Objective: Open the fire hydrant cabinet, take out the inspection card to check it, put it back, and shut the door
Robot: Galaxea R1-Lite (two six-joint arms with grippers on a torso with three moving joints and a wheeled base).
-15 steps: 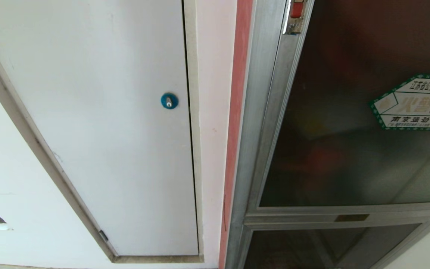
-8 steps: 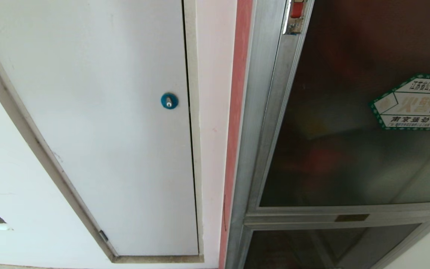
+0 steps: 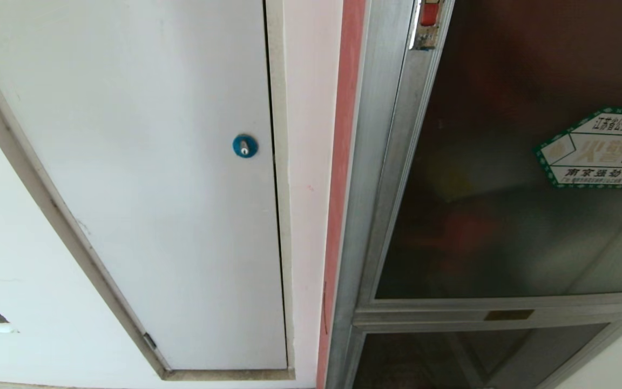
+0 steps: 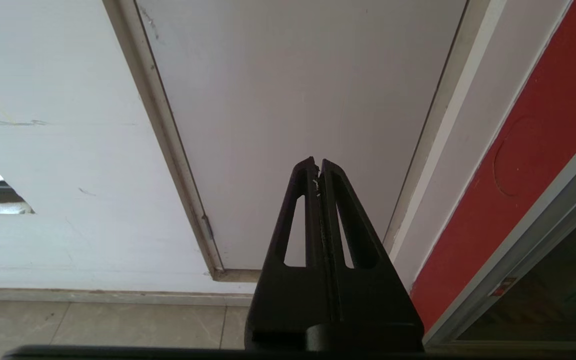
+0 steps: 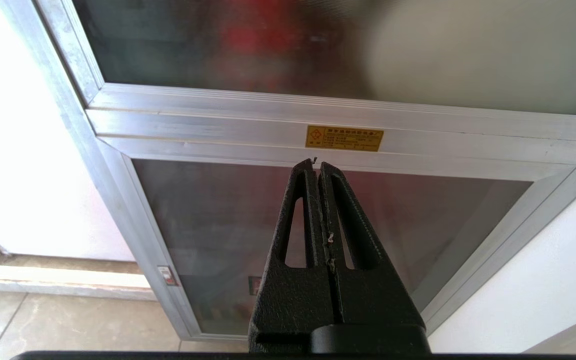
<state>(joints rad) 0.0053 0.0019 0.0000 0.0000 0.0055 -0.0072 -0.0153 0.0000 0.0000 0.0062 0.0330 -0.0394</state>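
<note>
The left gripper (image 4: 319,167) points at the flush panel (image 4: 293,100), with the floor (image 4: 93,325) beneath it and the fire hydrant cabinet (image 4: 528,245) off to its right. The right gripper (image 5: 318,165) points at the cabinet's frame rail (image 5: 218,132), just under the small plate (image 5: 344,138). Above that rail is the door (image 5: 268,45), below it the lower glass panel (image 5: 208,215).

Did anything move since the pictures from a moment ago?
Nothing visibly changed. The door of the fire hydrant cabinet is still closed, the white panel with its blue lock sits where it was, and neither arm has come into the head view. The left gripper and right gripper stay parked, jaws shut on nothing.
</note>
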